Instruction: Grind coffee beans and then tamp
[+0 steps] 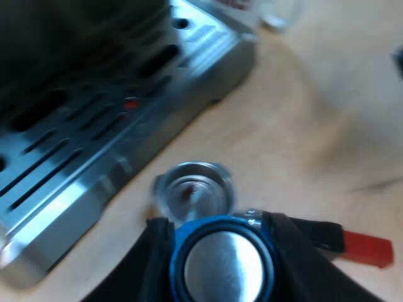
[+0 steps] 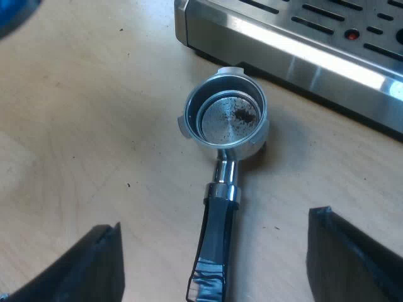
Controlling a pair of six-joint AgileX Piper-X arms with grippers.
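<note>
The left hand (image 1: 220,251) grips a round blue tamper with a bright steel face (image 1: 221,267), its fingers closed on the tamper's sides. It is just beside the metal holder with a dark handle ending in red (image 2: 225,116), which lies loose on the pale wooden table (image 2: 82,126), close to the slotted steel drip tray (image 2: 302,38) of the espresso machine. The right hand (image 2: 217,220) hangs open, fingers wide apart, over the holder's handle without touching it. The step in hand appears to be the tamp, yet the holder's basket shows bare metal with only a few dark specks of grounds, so the grinding seems not done. The next move likely calls for the right hand to close on the handle, either to steady the holder or to carry it off for grinding, before the tamper comes down square into the basket. The tray's edge crowds the basket on one side, and a blurred clear glass (image 1: 277,12) stands on the table past the machine's corner.
</note>
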